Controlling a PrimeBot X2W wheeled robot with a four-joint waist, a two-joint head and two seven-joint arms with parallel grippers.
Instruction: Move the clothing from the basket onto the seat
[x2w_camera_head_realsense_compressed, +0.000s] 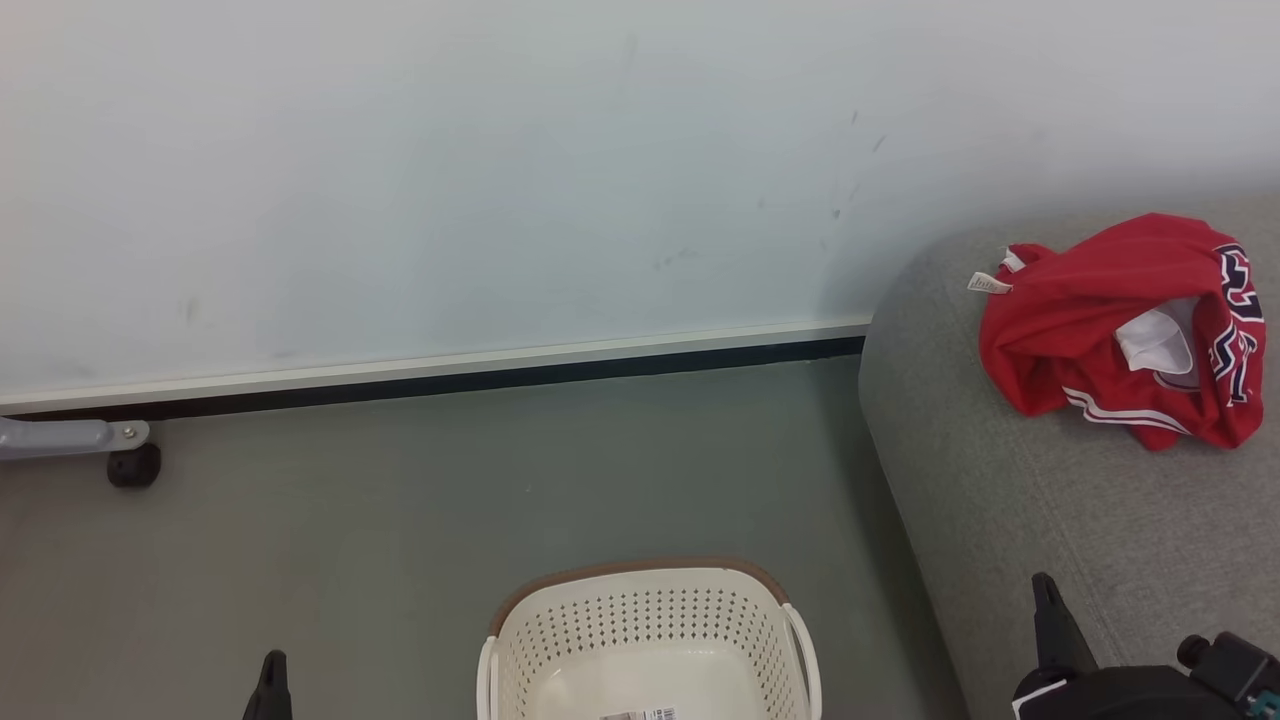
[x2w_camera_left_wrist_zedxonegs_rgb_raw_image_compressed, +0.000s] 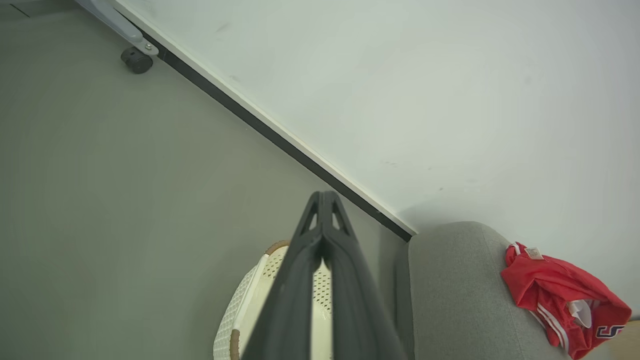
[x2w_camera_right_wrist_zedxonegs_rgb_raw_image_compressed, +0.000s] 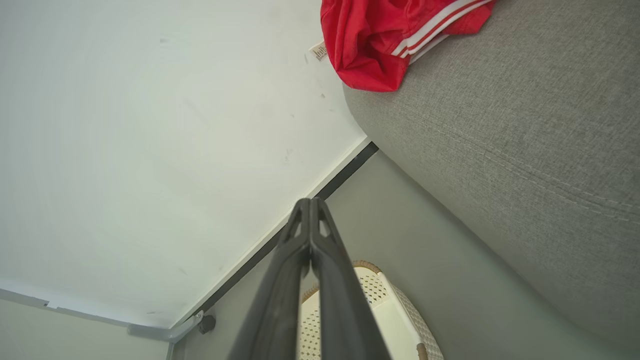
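Clothing (x2w_camera_head_realsense_compressed: 1100, 320) lies near the seat's (x2w_camera_head_realsense_compressed: 1000, 520) far edge; the basket (x2w_camera_head_realsense_compressed: 640, 620) looks empty, so we judge the task not done. Our left gripper (x2w_camera_left_wrist_zedxonegs_rgb_raw_image_compressed: 322, 200) and right gripper (x2w_camera_right_wrist_zedxonegs_rgb_raw_image_compressed: 310, 205) are clenched, holding nothing.

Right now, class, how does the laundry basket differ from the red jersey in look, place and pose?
The laundry basket is cream-white perforated plastic with a brown rim; the red jersey is soft fabric with white stripes.
The laundry basket stands on the floor; the red jersey lies on the grey sofa cushion.
The laundry basket is upright; the red jersey is crumpled.
Shared: both bear a white label: a sticker, a tag.
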